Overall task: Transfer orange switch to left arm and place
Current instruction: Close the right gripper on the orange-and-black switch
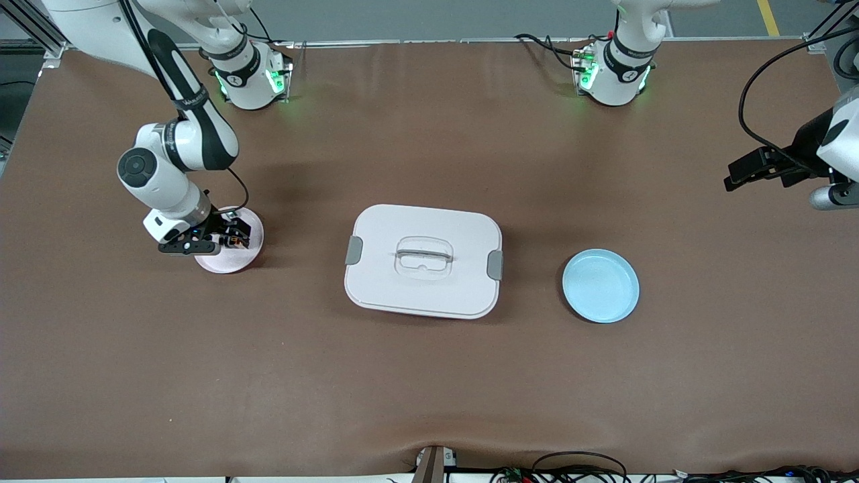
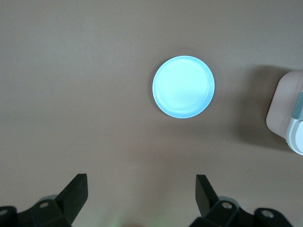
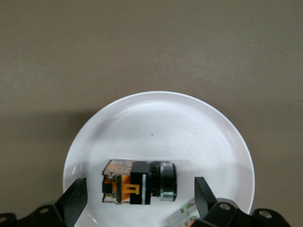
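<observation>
The orange switch [image 3: 139, 182], black with an orange-brown end, lies on its side on the pink plate [image 3: 161, 109]. My right gripper [image 3: 139, 198] is open low over the plate, one finger on each side of the switch, both clear of it. In the front view the right gripper [image 1: 225, 238] is on the pink plate [image 1: 228, 263] at the right arm's end, and largely hides the switch [image 1: 235, 236]. The white box [image 1: 423, 295] sits mid-table. My left gripper [image 2: 140, 182] is open and empty, held high at the left arm's end [image 1: 745, 171].
A blue plate [image 1: 600, 285] lies between the box and the left arm's end, and shows in the left wrist view [image 2: 183, 86] with a box corner [image 2: 284, 109]. A whitish component [image 3: 184, 210] lies on the pink plate beside the switch.
</observation>
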`<state>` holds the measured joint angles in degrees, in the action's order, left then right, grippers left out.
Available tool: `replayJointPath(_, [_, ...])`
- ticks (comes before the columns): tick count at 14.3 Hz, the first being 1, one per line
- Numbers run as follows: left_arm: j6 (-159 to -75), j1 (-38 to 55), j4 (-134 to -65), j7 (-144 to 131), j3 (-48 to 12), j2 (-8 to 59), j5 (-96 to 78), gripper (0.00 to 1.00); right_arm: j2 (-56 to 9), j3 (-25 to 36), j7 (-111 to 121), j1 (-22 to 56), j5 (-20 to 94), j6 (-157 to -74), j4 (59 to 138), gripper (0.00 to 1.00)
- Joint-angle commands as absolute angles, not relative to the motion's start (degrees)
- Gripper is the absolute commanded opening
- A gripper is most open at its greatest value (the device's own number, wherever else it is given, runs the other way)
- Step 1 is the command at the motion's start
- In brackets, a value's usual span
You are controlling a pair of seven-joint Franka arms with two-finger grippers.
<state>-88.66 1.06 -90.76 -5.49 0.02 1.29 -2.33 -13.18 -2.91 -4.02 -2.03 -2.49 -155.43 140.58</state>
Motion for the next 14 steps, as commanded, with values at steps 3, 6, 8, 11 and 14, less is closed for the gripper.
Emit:
replayJointPath(3, [-87.71, 0.62, -90.62, -4.92, -0.18, 1.32, -1.41, 1.0, -15.38, -3.34, -3.96, -3.34, -3.6, -157.85, 140.89, 1.0])
replayJointPath(6, [-87.71, 0.09, -90.62, -4.92, -0.18, 1.41, -1.41, 1.0, -16.08, -3.34, -4.04, -3.25, -3.52, -158.11, 140.89, 1.0])
replayJointPath(8, [-87.71, 0.0, -90.62, -4.92, -0.18, 1.41, -1.41, 1.0, -16.26, -3.43, -4.04, -3.25, -3.52, -158.12, 140.8, 1.0])
replayJointPath(11, [-87.63, -0.09, -90.62, -4.83, -0.18, 1.41, -1.41, 1.0, -16.61, -3.43, -4.04, -3.25, -3.52, -158.82, 140.89, 1.0])
replayJointPath(14, [-87.63, 0.09, -90.7, -4.92, -0.18, 1.41, -1.41, 1.0, -16.79, -3.43, -4.57, -3.25, -3.52, -158.91, 140.89, 1.0])
